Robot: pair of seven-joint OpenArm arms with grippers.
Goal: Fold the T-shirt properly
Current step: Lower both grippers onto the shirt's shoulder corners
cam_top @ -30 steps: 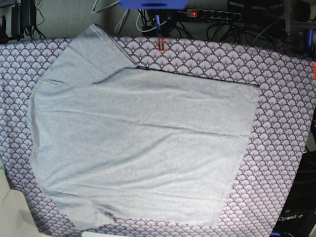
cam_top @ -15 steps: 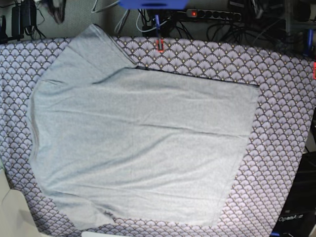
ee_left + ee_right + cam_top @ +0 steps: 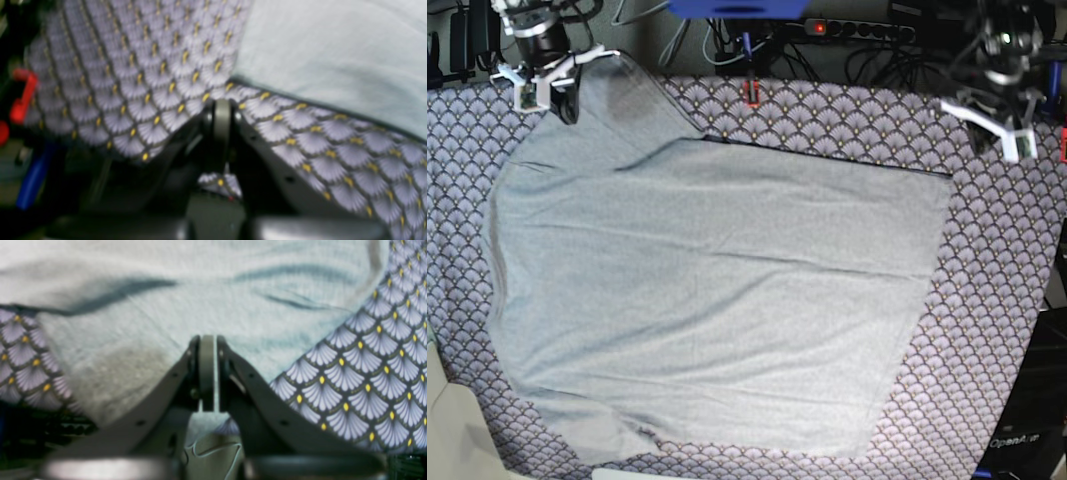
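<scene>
1. t-shirt (image 3: 717, 300) lies spread flat on the purple fan-patterned tablecloth (image 3: 997, 300), plain light grey, unfolded, with shallow creases across the body.
2. thin dark edge runs along its far hem.
3. one sleeve reaches the far corner of the cloth.
4. right gripper (image 3: 207, 340) hovers over that sleeve, jaws together, holding nothing.
5. left gripper (image 3: 222, 106) sits above bare tablecloth near the shirt's corner, jaws together.

Dark grey fingers (image 3: 233, 373); white wrist brackets (image 3: 992, 120); black cabling.
</scene>
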